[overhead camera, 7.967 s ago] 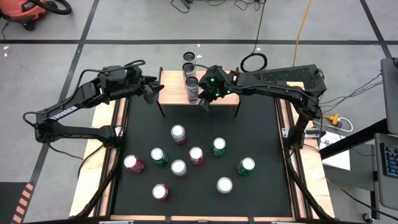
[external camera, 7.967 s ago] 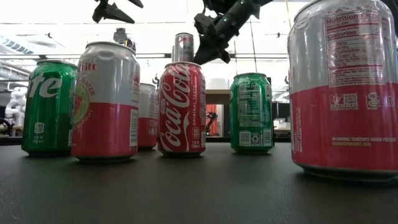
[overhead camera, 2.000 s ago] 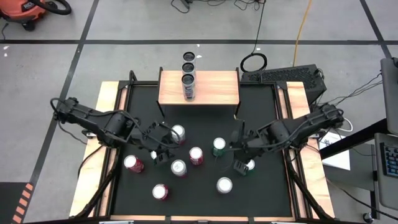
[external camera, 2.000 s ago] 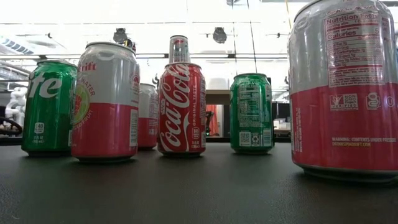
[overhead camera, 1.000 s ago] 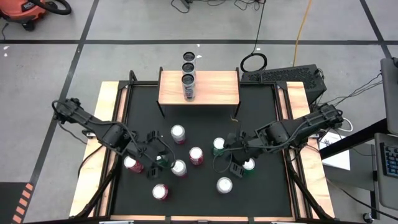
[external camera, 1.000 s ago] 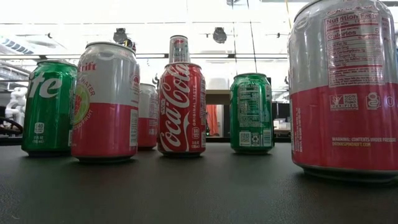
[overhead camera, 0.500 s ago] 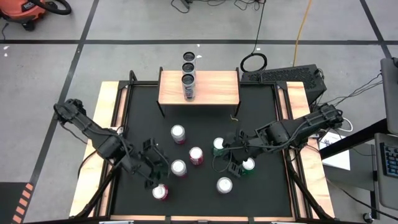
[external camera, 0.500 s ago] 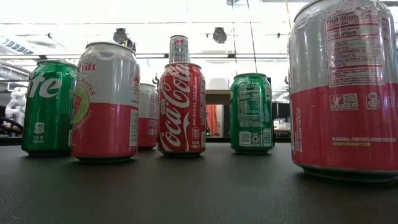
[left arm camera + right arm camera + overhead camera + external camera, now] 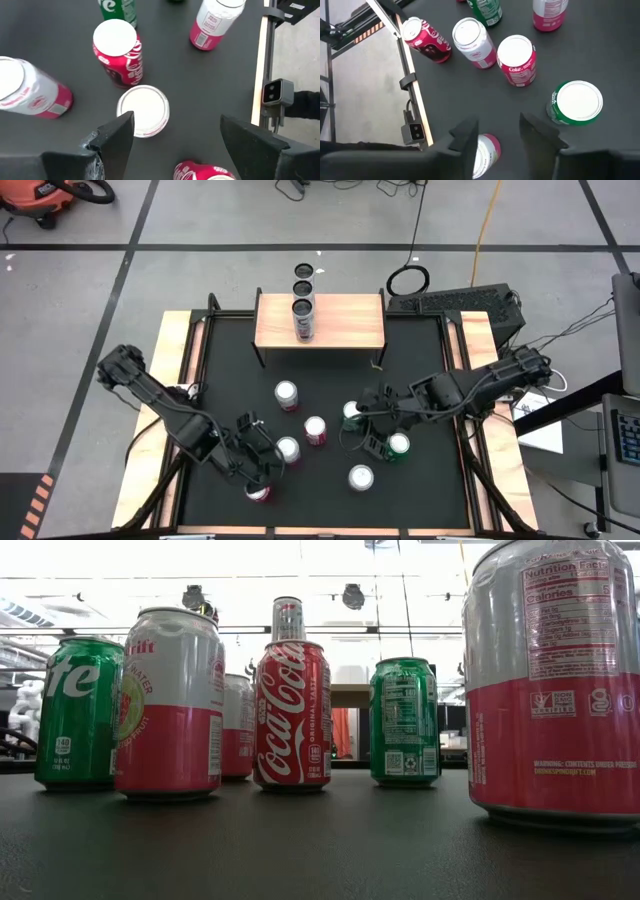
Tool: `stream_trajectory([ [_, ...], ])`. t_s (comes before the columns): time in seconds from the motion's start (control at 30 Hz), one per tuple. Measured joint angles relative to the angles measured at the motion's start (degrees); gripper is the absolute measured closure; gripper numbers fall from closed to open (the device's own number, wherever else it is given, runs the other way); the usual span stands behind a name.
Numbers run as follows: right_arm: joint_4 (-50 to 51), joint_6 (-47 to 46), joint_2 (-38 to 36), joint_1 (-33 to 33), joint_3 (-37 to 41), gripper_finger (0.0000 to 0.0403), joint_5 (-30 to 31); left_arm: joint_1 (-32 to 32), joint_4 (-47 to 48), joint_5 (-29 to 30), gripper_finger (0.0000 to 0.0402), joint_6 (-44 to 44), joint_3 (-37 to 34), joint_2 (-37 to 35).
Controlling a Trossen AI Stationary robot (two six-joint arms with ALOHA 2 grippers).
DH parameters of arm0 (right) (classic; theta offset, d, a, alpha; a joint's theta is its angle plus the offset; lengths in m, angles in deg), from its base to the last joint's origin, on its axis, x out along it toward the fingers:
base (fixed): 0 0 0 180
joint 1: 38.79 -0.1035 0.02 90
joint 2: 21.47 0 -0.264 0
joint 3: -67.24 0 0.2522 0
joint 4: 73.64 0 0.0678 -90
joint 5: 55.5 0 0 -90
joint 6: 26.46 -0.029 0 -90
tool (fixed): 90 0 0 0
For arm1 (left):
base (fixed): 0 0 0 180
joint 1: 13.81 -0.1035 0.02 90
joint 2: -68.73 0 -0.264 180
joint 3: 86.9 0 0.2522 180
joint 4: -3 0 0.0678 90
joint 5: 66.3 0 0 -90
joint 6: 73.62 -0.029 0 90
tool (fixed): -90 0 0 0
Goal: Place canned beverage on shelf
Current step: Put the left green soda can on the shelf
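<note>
The shelf (image 9: pixel 340 322) stands at the table's far edge with three cans (image 9: pixel 303 305) in a row on it. Several more cans stand upright on the black mat. My left gripper (image 9: pixel 262 465) hovers open above the mat's near left. A white-topped can (image 9: pixel 143 110) stands below and ahead of its fingers, nearer one of them, and a red can (image 9: pixel 258 493) is half hidden under it. My right gripper (image 9: pixel 368 432) hovers open between two green cans (image 9: pixel 352 412) (image 9: pixel 398 445), touching neither. In the right wrist view a pink-and-white can (image 9: pixel 486 150) shows below its fingers (image 9: pixel 467 140). The low view shows no gripper.
A Coke can (image 9: pixel 117 52) and a pink-and-white can (image 9: pixel 215 22) stand beyond the left gripper. A Coke can (image 9: pixel 516 57) and a green can (image 9: pixel 575 102) stand ahead of the right one. Wooden strips (image 9: pixel 170 410) line the mat's sides. The shelf's right half is bare.
My left gripper has gone toward the table's near edge and a little to the right, from beside the left-hand cans to above the red can at the near left. It has stayed open. No can has moved.
</note>
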Motion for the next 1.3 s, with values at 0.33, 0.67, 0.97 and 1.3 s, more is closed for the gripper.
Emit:
stream_trajectory([
  [0.33, 2.9, 4.26, 3.35, 0.15, 0.0, 0.0174, 1.38, -0.48, -6.22, 0.61, 0.0104, 0.01, -0.01, 0.76],
  [0.67, 2.43, 15.55, 9.11, 4.8, 0.0, 0.0081, -1.2, -0.61, -6.1, 1.22, 0.0104, 0.07, 0.0, 0.76],
  [0.97, 3.5, 28.65, 9.42, 11.44, 0.0, 0.0067, -6.15, -0.55, -5.59, 1.23, 0.0104, 0.44, 0.0, 0.75],
  [1.3, 0.64, 30.35, 9.38, 16.59, 6.24, 0.0061, -15.21, -0.55, -5.58, 1.88, 0.0104, 1.72, 0.0, 0.75],
])
